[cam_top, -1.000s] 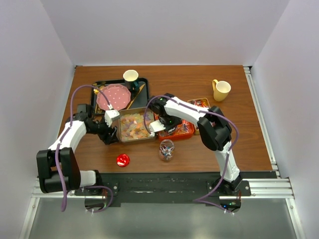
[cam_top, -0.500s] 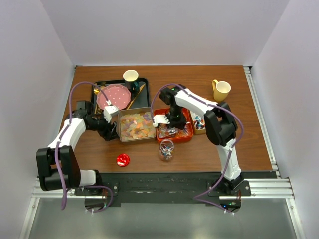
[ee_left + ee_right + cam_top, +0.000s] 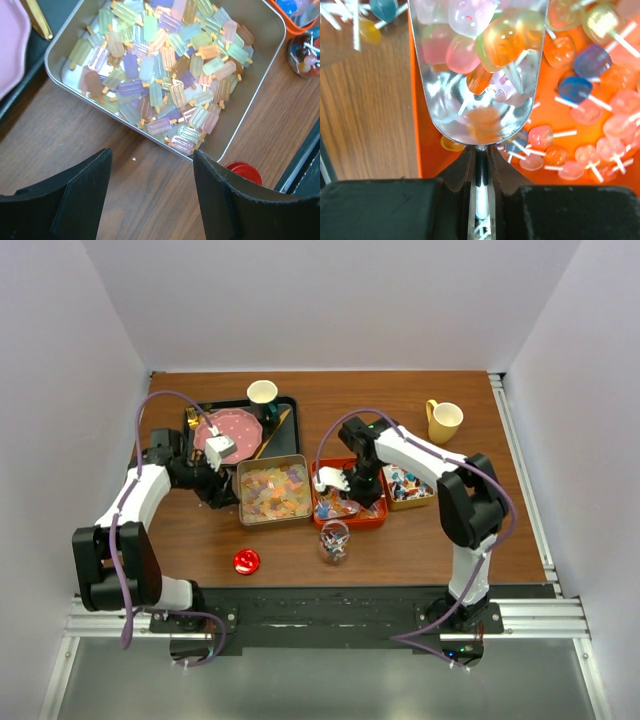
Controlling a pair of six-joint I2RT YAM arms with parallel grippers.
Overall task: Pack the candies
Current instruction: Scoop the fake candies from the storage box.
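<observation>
Nearest the arm bases, a small red disc [image 3: 246,561] and a clear glass jar [image 3: 334,540] holding a few candies [image 3: 165,65] stand well apart on the wooden counter [image 3: 420,545]. Just beyond the disc, the left jaws hang wide open with nothing between them, above bare wood just beside the near left edge of a silver tin [image 3: 275,524]. The tin is heaped with pale pastel candies shaped like ice lollies on short sticks. Close on its right sits an orange-red tray [image 3: 350,525] strewn with round candies on white sticks. Over this tray the right jaws are clamped tight on the thin handle of a shiny metal scoop [image 3: 479,120], whose bowl is loaded with more of the round candies. Right of that tray, a small gold-coloured box [image 3: 410,506] holds candies in shiny wrappers. Farther back lie a black tray [image 3: 285,405] carrying a pink plate [image 3: 235,430] and a pale cup [image 3: 262,392], and, far right, a yellow mug [image 3: 443,421].
</observation>
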